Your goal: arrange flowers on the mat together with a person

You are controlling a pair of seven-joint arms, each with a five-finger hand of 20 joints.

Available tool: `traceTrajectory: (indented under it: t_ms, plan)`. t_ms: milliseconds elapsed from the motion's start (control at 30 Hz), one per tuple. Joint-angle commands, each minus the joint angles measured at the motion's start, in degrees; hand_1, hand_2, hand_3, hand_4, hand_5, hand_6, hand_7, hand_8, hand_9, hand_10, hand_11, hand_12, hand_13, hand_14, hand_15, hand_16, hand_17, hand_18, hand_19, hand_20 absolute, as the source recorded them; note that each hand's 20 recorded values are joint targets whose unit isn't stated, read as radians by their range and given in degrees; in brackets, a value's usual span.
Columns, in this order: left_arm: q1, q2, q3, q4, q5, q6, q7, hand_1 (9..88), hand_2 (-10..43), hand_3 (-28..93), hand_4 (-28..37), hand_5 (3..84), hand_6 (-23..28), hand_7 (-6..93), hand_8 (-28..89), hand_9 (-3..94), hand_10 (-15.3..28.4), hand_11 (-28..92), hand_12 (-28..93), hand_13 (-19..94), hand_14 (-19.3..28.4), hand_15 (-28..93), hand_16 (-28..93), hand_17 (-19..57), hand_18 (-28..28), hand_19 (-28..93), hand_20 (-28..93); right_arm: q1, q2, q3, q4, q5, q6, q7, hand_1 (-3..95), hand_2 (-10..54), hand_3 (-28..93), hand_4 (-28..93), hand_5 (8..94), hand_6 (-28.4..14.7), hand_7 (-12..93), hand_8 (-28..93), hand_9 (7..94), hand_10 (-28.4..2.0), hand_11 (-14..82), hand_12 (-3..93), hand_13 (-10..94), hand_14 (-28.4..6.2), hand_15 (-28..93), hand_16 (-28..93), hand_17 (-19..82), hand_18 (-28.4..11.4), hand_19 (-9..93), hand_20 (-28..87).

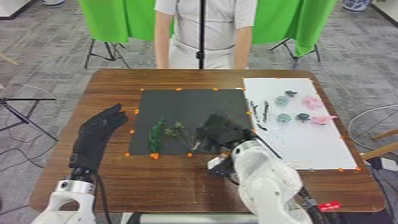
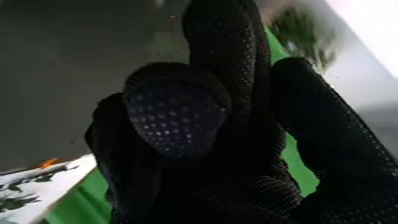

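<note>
In the head view my left hand (image 1: 104, 122) is on the table's left side, beside the dark mat (image 1: 182, 100), fingers relaxed. Over the mat's right part is my right hand (image 1: 220, 132), nearly closed; in the right wrist view the same hand (image 2: 235, 120) has its fingers curled and its thumb close to them, with no held flower visible. A green leafy stem (image 1: 156, 135) lies on the mat's left part, a thinner sprig (image 1: 178, 134) just right of it. On the white sheet (image 1: 298, 145) are pink flowers (image 1: 312, 102), grey-green ones (image 1: 283, 118) and thin dark stems (image 1: 265, 111).
Orange markers (image 1: 155, 156) line the edges of mat and sheet. A small white and dark object (image 1: 216, 164) is near my right wrist, and a red label (image 1: 329, 206) is at the table's front right. A person stands across the table (image 1: 111, 80), not touching the flowers.
</note>
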Motion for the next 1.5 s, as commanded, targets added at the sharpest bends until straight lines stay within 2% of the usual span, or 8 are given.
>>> traceTrajectory:
  t_ms: [33,167,200,333,400,667,1033,1500]
  plan:
    - [0.0,-0.13,0.43,-0.73,1.06,-0.94,-0.17,26.0,-7.9,66,-17.3,46.0,2.9,13.1,-5,42.2,12.2,16,16,34,16.6,12,7,5.6,13.3,6,20,-2.3,3.9,14.6,0.1,35.5,14.3,-6.3,30.0,10.3,70,-4,79.1,-0.9,13,-6,89.5,-12.7,21.4,20.1,91,-6.2,37,31,58,-14.7,91,29]
    - [0.1,0.2,0.24,-1.04,0.48,-0.5,0.39,26.2,-7.8,66,-17.3,46.1,3.0,13.1,-5,42.3,12.3,16,16,35,16.8,12,7,6.1,13.0,6,21,-7.0,6.2,22.9,0.6,59.2,11.1,-16.3,26.2,6.9,71,-8,70.4,-2.2,13,-9,76.4,-16.2,15.8,18.4,68,-15.2,29,25,38,-17.7,67,32]
    - [0.4,0.3,0.04,-1.2,0.24,-0.68,0.36,26.2,-7.8,66,-17.3,46.1,3.0,13.1,-5,42.4,12.3,16,16,35,16.8,12,7,6.2,12.9,6,21,-8.4,6.6,24.7,0.2,62.1,9.6,-18.1,25.6,6.7,71,-9,69.4,-2.3,13,-9,74.9,-16.4,14.8,17.9,65,-15.6,27,25,36,-17.6,63,32]
    - [2.0,0.85,-0.63,-2.36,0.2,-0.44,0.92,26.2,-7.8,66,-17.3,46.2,3.0,13.1,-5,42.4,12.4,16,16,35,16.8,12,7,6.3,12.9,6,21,-13.5,7.6,27.6,-1.7,61.4,11.6,-28.8,18.0,4.7,75,-11,58.4,-1.6,10,-8,60.2,-16.3,7.9,14.7,48,-16.5,14,22,23,-14.7,16,31]
    - [1.9,1.13,-0.55,-2.58,0.09,-0.53,0.74,26.2,-7.8,66,-17.3,46.2,3.0,13.1,-5,42.4,12.4,16,16,35,16.8,12,7,6.3,12.9,6,21,-15.2,6.9,28.9,-2.4,60.7,10.6,-31.8,15.7,4.4,77,-11,54.9,-1.3,9,-8,55.8,-16.0,6.9,14.0,43,-16.0,13,21,21,-14.1,9,30]
    - [0.0,1.42,0.67,-2.67,0.52,-2.49,1.13,26.2,-7.8,66,-17.2,46.3,3.1,13.0,-5,42.5,12.5,16,15,35,16.8,12,7,6.4,12.9,6,21,-18.2,4.0,28.1,-2.0,63.4,9.5,-36.9,10.6,3.1,80,-12,45.9,-0.3,8,-8,46.1,-15.1,5.1,12.3,32,-13.9,8,16,18,-12.7,2,27]
    - [0.1,0.08,1.41,-2.73,0.75,-2.89,0.59,26.2,-7.4,65,-17.5,46.3,3.0,13.2,-5,42.5,12.4,16,16,35,16.8,12,7,6.0,13.1,6,21,-18.7,1.8,27.2,-1.3,63.3,9.4,-36.9,9.4,3.2,81,-13,45.2,-0.4,8,-8,45.7,-15.3,5.3,11.9,32,-13.6,9,14,18,-12.4,1,27]
    - [-0.8,0.23,2.08,-2.22,1.32,-4.34,-0.46,26.3,-7.1,65,-17.4,46.4,3.1,12.9,-5,42.5,12.4,16,16,34,16.8,12,7,5.8,13.1,6,21,-18.0,2.1,26.2,-0.4,63.1,9.7,-33.3,9.3,5.1,79,-14,46.5,-0.9,9,-8,47.0,-15.4,5.7,12.2,34,-14.6,10,15,19,-13.0,2,28]
